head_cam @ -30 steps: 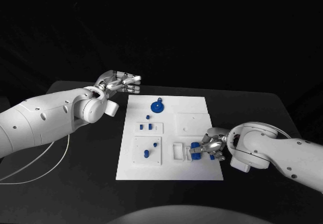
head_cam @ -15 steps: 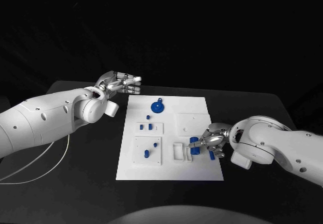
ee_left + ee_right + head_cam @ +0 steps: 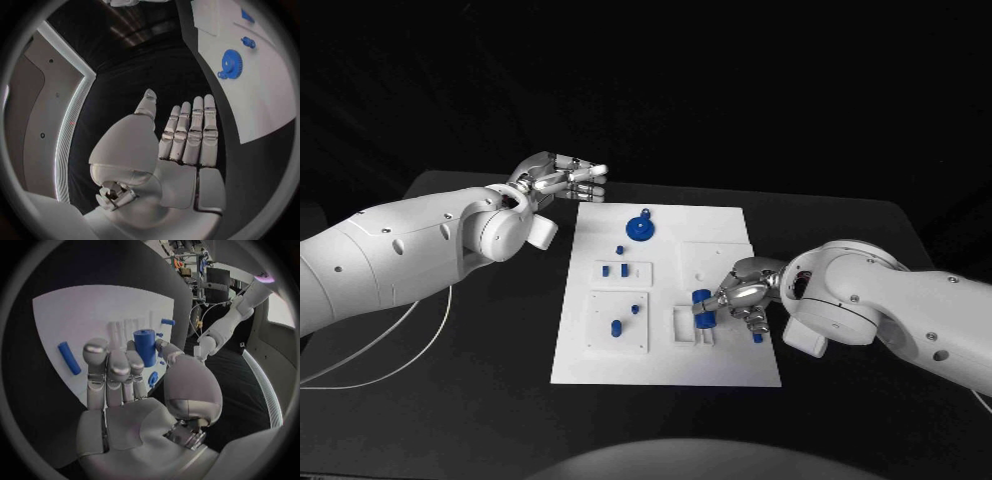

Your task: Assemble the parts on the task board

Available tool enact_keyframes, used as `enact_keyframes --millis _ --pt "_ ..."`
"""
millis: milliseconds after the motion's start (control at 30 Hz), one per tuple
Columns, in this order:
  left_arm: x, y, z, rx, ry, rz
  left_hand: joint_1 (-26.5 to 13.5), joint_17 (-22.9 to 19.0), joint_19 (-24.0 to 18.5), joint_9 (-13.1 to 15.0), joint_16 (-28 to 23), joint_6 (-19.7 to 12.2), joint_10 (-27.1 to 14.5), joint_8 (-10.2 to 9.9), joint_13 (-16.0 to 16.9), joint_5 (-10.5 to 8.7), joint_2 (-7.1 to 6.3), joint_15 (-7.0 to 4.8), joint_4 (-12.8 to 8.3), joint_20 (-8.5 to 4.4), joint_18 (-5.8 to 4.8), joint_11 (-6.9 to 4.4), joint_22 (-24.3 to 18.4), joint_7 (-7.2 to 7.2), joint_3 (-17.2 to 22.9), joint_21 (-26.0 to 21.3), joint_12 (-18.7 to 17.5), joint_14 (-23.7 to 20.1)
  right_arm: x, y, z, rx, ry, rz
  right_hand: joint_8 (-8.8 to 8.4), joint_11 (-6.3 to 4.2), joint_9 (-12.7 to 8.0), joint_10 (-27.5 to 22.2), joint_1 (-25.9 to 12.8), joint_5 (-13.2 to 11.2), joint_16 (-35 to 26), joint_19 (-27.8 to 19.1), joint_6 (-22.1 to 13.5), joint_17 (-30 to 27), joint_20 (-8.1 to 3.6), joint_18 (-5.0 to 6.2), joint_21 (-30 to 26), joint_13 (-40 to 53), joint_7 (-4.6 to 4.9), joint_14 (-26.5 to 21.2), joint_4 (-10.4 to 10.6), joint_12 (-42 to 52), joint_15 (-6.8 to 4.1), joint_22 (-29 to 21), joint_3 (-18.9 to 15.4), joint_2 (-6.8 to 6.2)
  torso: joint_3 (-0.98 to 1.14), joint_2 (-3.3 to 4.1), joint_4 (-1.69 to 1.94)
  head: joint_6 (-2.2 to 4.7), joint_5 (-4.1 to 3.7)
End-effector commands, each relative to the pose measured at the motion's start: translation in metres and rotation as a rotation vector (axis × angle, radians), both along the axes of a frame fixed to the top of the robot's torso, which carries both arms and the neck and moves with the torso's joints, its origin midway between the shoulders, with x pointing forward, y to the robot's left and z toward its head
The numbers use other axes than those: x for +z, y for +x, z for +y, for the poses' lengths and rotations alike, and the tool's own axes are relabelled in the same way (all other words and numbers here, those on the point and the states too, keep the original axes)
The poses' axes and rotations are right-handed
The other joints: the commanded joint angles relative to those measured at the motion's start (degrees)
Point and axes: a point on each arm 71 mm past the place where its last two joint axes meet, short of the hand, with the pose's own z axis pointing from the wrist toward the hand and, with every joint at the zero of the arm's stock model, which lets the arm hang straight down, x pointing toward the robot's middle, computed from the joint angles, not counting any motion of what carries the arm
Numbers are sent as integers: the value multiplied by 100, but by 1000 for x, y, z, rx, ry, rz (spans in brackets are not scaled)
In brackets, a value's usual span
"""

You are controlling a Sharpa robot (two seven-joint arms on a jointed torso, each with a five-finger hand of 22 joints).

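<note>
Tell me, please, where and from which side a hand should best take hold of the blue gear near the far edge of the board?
Probably from above, pinching the blue gear across its toothed rim: it lies flat on the task board with free space around it.

Board (image 3: 718, 232): matt white, looks like plastic. Blue cylinder (image 3: 145, 346) and gear (image 3: 231, 62): smooth matt blue plastic. Hands (image 3: 737, 292) (image 3: 563, 177): silver, metallic sheen, segmented. Arm shells (image 3: 401, 250): smooth glossy white plastic. Table (image 3: 473, 400): matt black.
</note>
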Motion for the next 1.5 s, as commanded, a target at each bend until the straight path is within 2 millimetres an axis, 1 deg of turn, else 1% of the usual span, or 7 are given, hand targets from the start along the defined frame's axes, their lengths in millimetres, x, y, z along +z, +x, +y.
enact_keyframes --millis 33,200,767,933,1267,1367,1500 --pt "0 -1 -4 -28 -3 1 -40 7 -16 3 5 5 -55 1 6 -24 -37 25 35 34 -24 -5 -5 19 13 -4 -16 -22 -6 -1 1 14 -69 40 21 5 -10 22 16 -54 -32 307 42 1 -20 -27 -43 33 12 -11 -565 -29 -20 476 528 96 -3 -1 0 -8 7" --pt "0 -1 -5 -32 -4 2 -40 7 -16 3 5 5 -55 1 6 -24 -37 25 35 34 -24 -5 -5 19 13 -4 -16 -22 -12 -1 6 35 -87 45 21 9 -49 21 -19 -184 -41 308 46 -1 -17 -27 -53 19 15 -12 -491 -42 -18 475 447 100 -3 1 3 -9 10" --pt "0 -1 -6 -39 -5 3 -43 6 -21 3 4 7 -61 2 6 -24 -41 27 47 37 -22 -3 -5 23 22 -6 -16 -31 -21 3 18 63 -134 6 22 7 -100 27 10 -192 -39 311 76 15 -19 -32 -58 -19 8 -9 -387 -66 -19 476 275 90 7 4 1 -14 46" --pt "0 -1 -5 -38 -4 4 -50 6 -25 3 4 7 -63 2 6 -22 -40 30 54 39 -22 -1 -6 33 21 -7 -16 -38 -23 3 20 79 -145 10 21 11 -116 17 2 -270 -61 308 76 4 -17 -32 -73 -38 14 -13 -328 -89 -17 471 199 85 7 3 -1 -21 62" --pt "0 -2 -4 -40 -1 8 -50 6 -26 3 4 10 -62 2 6 -21 -38 30 56 39 -23 -2 -6 39 22 -8 -15 -39 -25 3 19 98 -163 15 21 21 -196 6 32 -344 -87 309 89 -1 -10 -26 -103 -71 25 -9 -105 -114 -9 466 0 -11 0 2 1 -43 63" --pt "0 -2 -4 -41 0 9 -56 6 -28 3 4 12 -65 1 6 -24 -46 32 67 41 -22 1 -6 47 22 -9 -16 -45 -26 3 19 99 -166 15 21 24 -207 6 39 -419 -92 308 91 -1 -8 -26 -114 -77 27 -9 -36 -115 -7 464 -33 -34 0 1 2 -46 65" --pt "-1 -2 -4 -42 0 10 -56 6 -28 3 4 12 -65 1 6 -24 -46 32 67 41 -22 1 -6 47 22 -9 -16 -45 -26 3 19 98 -168 14 21 32 -209 6 25 -779 -102 308 101 -6 -4 -23 -111 -87 36 -10 85 -126 -1 465 -91 -101 1 1 1 -53 67"
